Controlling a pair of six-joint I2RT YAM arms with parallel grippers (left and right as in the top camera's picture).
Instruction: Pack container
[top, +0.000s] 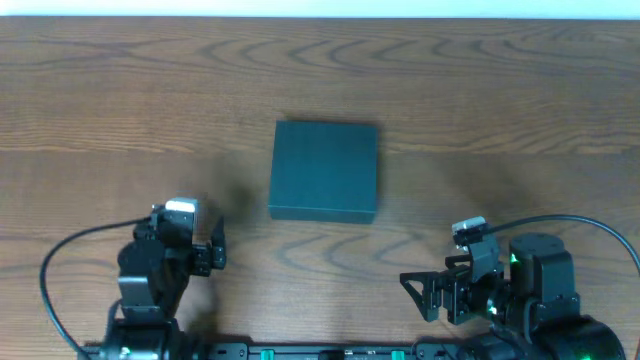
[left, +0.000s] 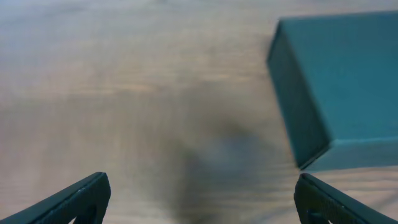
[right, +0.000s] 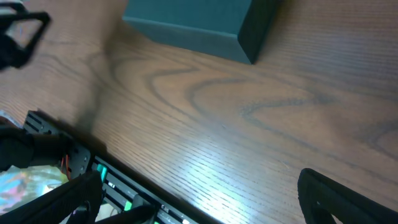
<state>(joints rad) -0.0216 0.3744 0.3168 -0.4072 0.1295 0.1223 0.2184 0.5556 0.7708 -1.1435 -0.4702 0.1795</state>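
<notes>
The container (top: 324, 170) is a dark teal box with its lid shut, lying flat at the middle of the wooden table. My left gripper (top: 210, 245) hovers to its front left, open and empty. In the left wrist view the container (left: 348, 81) lies ahead to the right, beyond the spread left gripper (left: 202, 199). My right gripper (top: 420, 293) is at the front right, pointing left, also open with nothing in it. The right wrist view has the container (right: 193, 22) at the top, far from the right gripper (right: 205, 199).
A black rail with green lights (right: 124, 186) runs along the table's front edge. Something colourful and blurred (right: 25, 180) lies beyond that edge. Part of the left arm (right: 18, 37) shows at the far left. Bare wood (top: 500, 90) surrounds the container.
</notes>
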